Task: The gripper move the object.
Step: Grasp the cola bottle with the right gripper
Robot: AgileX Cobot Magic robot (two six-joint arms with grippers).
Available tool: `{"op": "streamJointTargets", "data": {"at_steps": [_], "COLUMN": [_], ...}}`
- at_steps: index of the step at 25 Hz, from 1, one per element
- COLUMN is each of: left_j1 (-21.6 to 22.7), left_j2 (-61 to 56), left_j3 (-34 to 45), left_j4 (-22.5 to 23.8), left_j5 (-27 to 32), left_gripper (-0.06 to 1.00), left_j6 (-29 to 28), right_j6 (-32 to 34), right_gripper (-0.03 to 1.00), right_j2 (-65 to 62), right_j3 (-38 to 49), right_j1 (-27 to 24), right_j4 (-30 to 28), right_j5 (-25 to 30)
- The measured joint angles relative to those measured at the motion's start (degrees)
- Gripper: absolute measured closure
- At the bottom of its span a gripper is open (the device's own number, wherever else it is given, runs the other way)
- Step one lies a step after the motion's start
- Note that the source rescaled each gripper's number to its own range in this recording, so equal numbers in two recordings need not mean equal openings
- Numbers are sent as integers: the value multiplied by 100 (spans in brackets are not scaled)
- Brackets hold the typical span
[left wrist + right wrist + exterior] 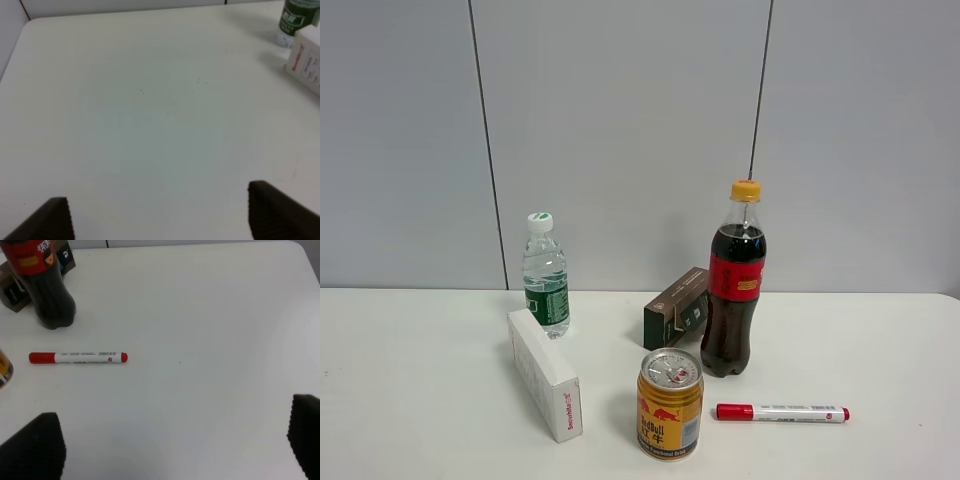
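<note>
Two pincers, both released: the left pincer (pixel 160 220) has its fingers spread over bare counter (pixel 150 100), and the right pincer (pixel 170 445) is spread just as wide, holding nothing. Your object, the cola bottle (pixel 734 300), stands upright on the counter, right of centre in the high view. It is at about one o'clock from the gold can (pixel 670 403), and the red marker (pixel 782 412) lies at five o'clock from its base. Taking twelve as straight ahead along the right pincer's fingers, the bottle sits at roughly eleven o'clock, well apart. The left wrist view shows only the water bottle (pixel 299 20) and white box (pixel 305 60), so I judge the right arm nearer. The bottle's long axis is vertical, so approach it side-on and clear the marker.
</note>
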Motion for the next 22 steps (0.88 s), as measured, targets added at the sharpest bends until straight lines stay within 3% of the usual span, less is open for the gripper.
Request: {"op": "streamJointTargets", "data": {"at_steps": [1,14,17,22], "left_j1": [0,0,0,0], "left_j2": [0,0,0,0], "left_j3": [0,0,0,0], "left_j4": [0,0,0,0], "left_j5": [0,0,0,0], "left_gripper": [-6,-6,-6,-6], "left_j6": [0,0,0,0], "right_j6": [0,-83,-320,-995], "right_gripper": [11,11,11,11], "right_j2": [0,0,39,826], "right_j3": [0,-6,-98,-694], "right_j1": [0,0,0,28], "right_j4": [0,0,0,-40], "right_j5": [0,-35,-247,-1142]}}
